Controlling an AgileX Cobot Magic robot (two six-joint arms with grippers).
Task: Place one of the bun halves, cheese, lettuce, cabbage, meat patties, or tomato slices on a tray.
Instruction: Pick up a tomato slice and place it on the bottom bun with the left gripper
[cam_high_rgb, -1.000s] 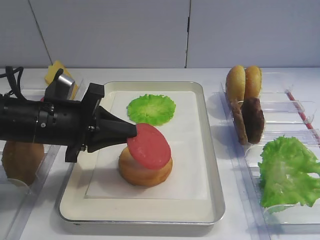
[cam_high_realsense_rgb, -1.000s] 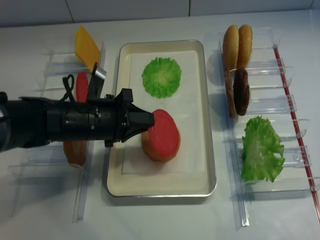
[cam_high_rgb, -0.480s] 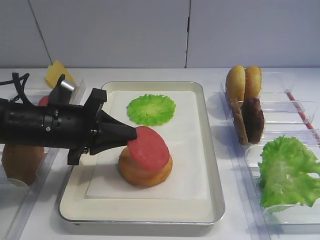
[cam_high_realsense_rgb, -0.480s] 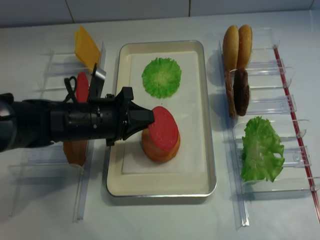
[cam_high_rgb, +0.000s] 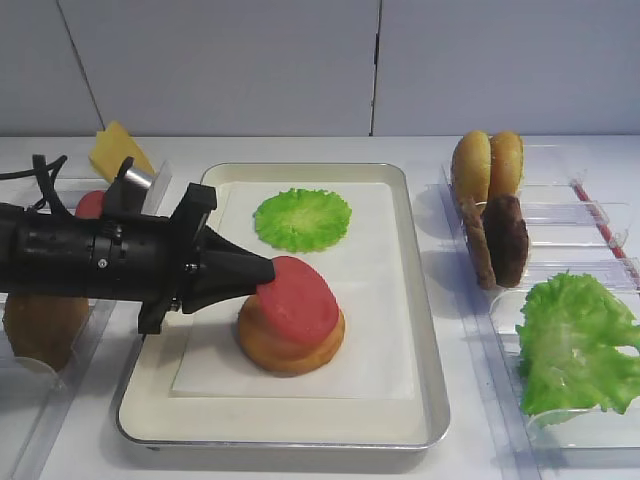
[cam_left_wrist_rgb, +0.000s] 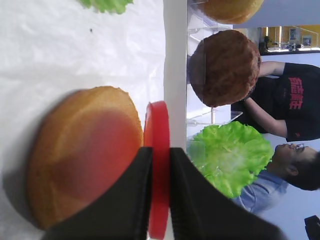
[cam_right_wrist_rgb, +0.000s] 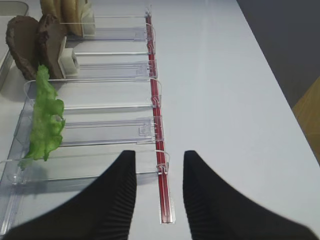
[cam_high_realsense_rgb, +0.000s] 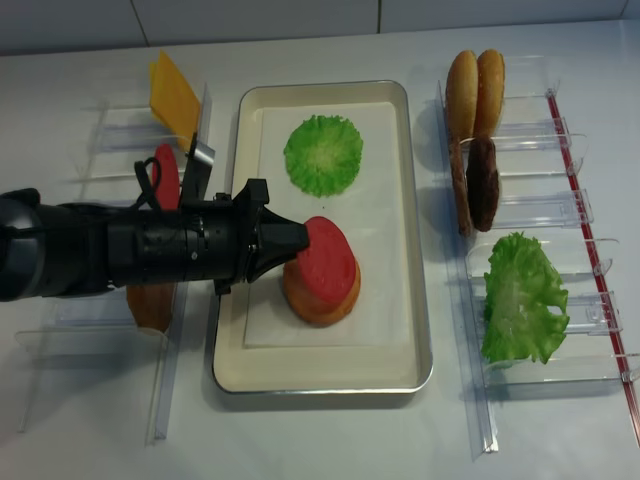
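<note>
A silver tray (cam_high_rgb: 425, 330) with a white liner lies at the centre. On it sit a golden bun half (cam_high_rgb: 285, 345) and a flat green leafy round (cam_high_rgb: 302, 218). My left gripper (cam_high_rgb: 265, 272) reaches in from the left and is shut on the edge of a red tomato slice (cam_high_rgb: 300, 298). The slice is tilted just over the bun half, its lower part at the bun's top. In the left wrist view the tomato slice (cam_left_wrist_rgb: 157, 120) stands edge-on between the shut fingertips, next to the bun half (cam_left_wrist_rgb: 80, 150). My right gripper (cam_right_wrist_rgb: 159, 160) is open above the right clear holders, with nothing in it.
Clear holders on the right carry two bun halves (cam_high_rgb: 487, 165), meat patties (cam_high_rgb: 505, 240) and lettuce (cam_high_rgb: 575, 345). Left holders carry cheese (cam_high_rgb: 115, 148), another tomato slice (cam_high_realsense_rgb: 165, 175) and a brown bun piece (cam_high_rgb: 40, 325). A red strip (cam_right_wrist_rgb: 161, 165) runs along the right holders.
My left gripper has lowered slightly and the tomato slice has tipped flatter, closer onto the bun half. The right gripper has not moved.
</note>
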